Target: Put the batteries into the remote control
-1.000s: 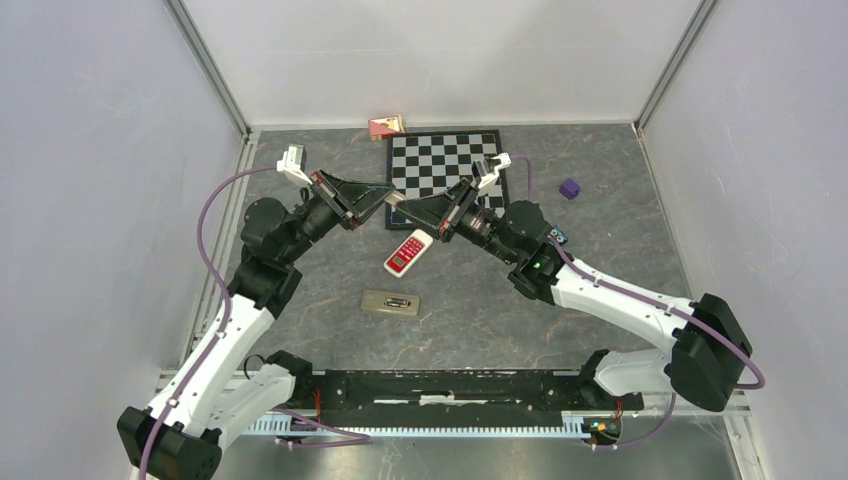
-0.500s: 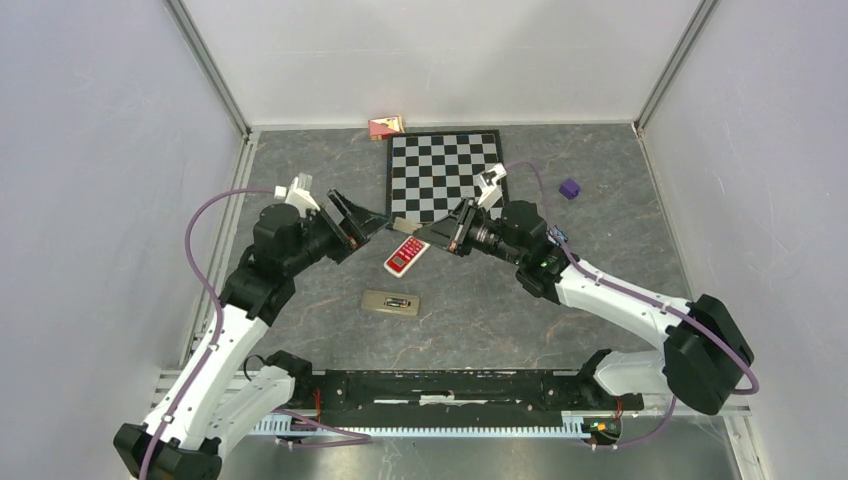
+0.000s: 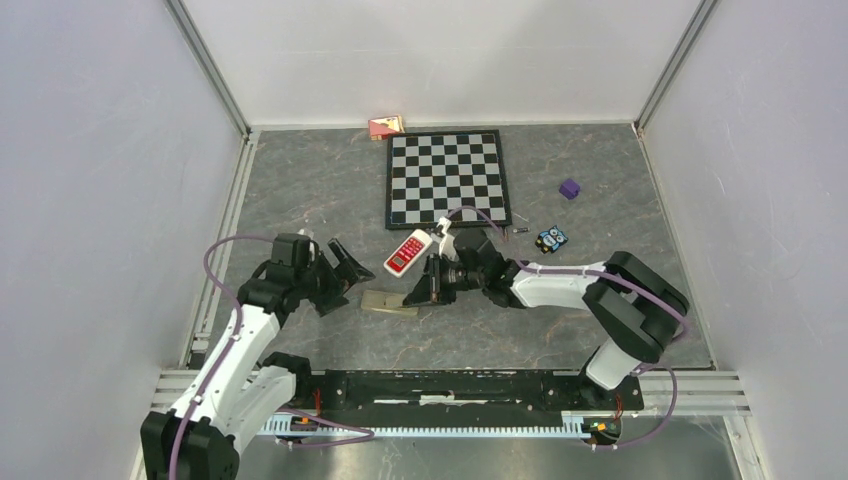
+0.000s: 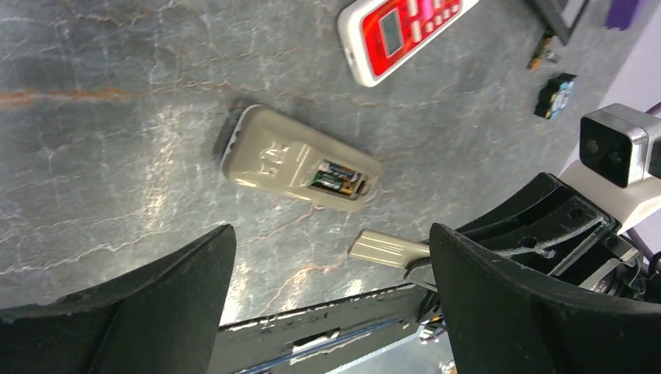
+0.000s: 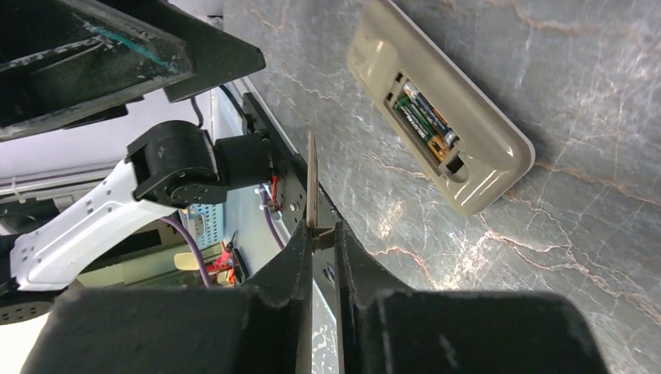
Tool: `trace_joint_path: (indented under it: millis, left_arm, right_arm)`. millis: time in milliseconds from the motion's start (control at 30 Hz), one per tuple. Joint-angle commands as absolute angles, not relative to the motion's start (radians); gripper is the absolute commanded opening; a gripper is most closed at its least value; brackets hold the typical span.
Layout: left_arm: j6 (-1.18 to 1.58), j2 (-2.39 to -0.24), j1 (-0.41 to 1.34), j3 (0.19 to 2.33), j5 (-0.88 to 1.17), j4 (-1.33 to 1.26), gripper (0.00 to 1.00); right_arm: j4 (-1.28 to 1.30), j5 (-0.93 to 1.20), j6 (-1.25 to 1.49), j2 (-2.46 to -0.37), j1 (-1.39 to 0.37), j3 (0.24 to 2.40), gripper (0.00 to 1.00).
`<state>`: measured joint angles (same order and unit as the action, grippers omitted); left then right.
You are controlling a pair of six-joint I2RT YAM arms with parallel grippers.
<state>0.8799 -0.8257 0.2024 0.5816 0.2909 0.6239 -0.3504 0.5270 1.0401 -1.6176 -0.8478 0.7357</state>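
The beige remote control point(image 3: 388, 303) lies face down, its battery bay uncovered. Two batteries point(image 4: 338, 178) sit inside the bay, also visible as batteries point(image 5: 425, 121) in the right wrist view. My right gripper point(image 3: 413, 296) hovers just right of the remote, shut on the thin beige battery cover point(image 4: 387, 248); the cover point(image 5: 312, 181) shows edge-on between the jaws of the right gripper point(image 5: 323, 234). My left gripper point(image 3: 346, 279) stands open and empty just left of the remote control point(image 4: 300, 160), the left gripper point(image 4: 331, 312) spread wide.
A red-and-white remote point(image 3: 406, 252) lies just behind the beige one. Farther back are a chessboard point(image 3: 445, 178), a purple cube point(image 3: 569, 188), a small black-and-blue item point(image 3: 550, 238), a slim dark piece point(image 3: 519, 230) and a red box point(image 3: 386, 126).
Both arms have come down from near the chessboard to either side of the beige remote. The left gripper let go of the cover and opened; the right kept it.
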Motion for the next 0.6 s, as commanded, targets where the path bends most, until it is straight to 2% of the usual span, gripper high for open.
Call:
trace_joint_path:
  millis: [0, 133, 333, 567]
  left_arm:
    - [0.805, -0.825, 0.195, 0.569, 0.263, 0.643, 0.98]
    - [0.805, -0.829, 0.195, 0.542, 0.255, 0.608, 0.96]
    - [0.801, -0.857, 0.195, 0.511, 0.272, 0.553, 0.91]
    - [0.793, -0.865, 0.195, 0.486, 0.268, 0.512, 0.89]
  right_arm:
    - [-0.431, 0.493, 1.098, -1.655, -0.869, 0.731, 0.00]
    - [-0.409, 0.443, 1.141, -1.688, -0.876, 0.723, 0.00]
    - [-0.531, 0.434, 1.236, -1.732, -0.876, 0.686, 0.00]
    - [-0.567, 0.419, 1.297, -1.769, -0.876, 0.702, 0.00]
